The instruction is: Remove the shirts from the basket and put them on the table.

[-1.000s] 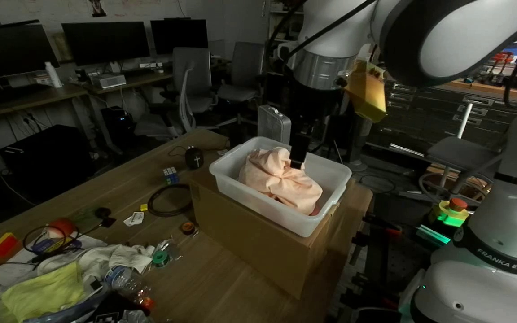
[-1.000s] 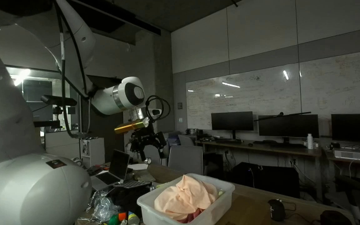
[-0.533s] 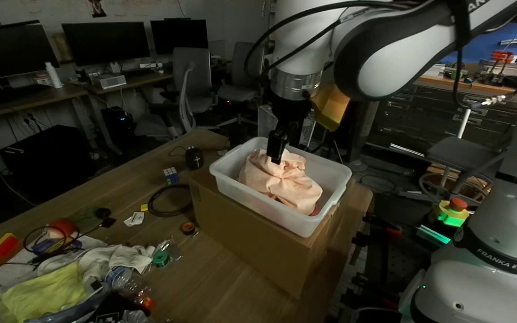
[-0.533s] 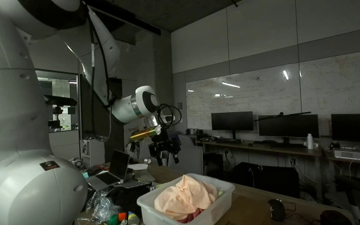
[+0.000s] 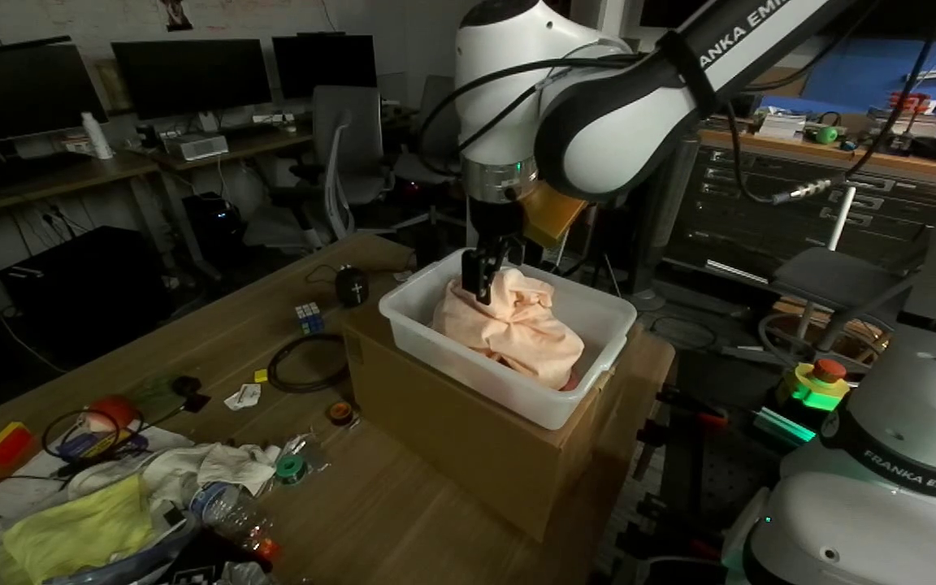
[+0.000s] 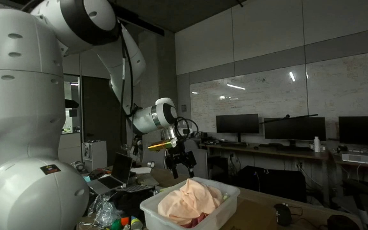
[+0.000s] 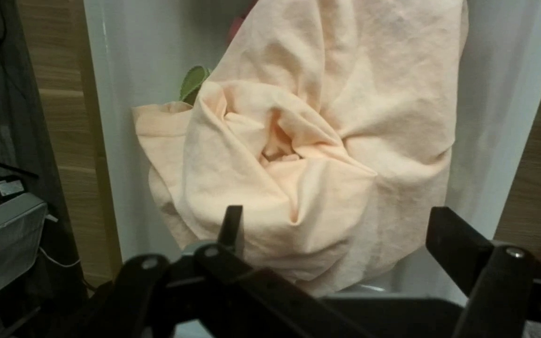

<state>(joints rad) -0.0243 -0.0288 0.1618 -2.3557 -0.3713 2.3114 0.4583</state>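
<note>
A crumpled peach shirt (image 5: 509,333) lies in the white plastic basket (image 5: 452,351); both also show in an exterior view, the shirt (image 6: 187,203) and the basket (image 6: 158,220). A bit of dark pink cloth (image 6: 198,220) shows under the shirt, and it also shows in the wrist view (image 7: 237,28). A green edge of something (image 7: 194,83) sticks out beside the shirt. My gripper (image 6: 183,175) is open and empty, pointing down above the basket's far end. In the wrist view the open fingers (image 7: 334,220) stand over the shirt's near part (image 7: 327,188), apparently not touching it.
The basket stands on a cardboard box (image 5: 452,439) on the wooden table (image 5: 403,504). The table also holds a black speaker (image 5: 352,286), a puzzle cube (image 5: 309,318), a cable loop (image 5: 305,386), a yellow cloth (image 5: 78,528), a bottle (image 5: 224,508) and a laptop (image 6: 120,172).
My gripper has moved over the basket, to the left in one exterior view and right and down in the other. It stays open. The shirt and basket have not moved.
</note>
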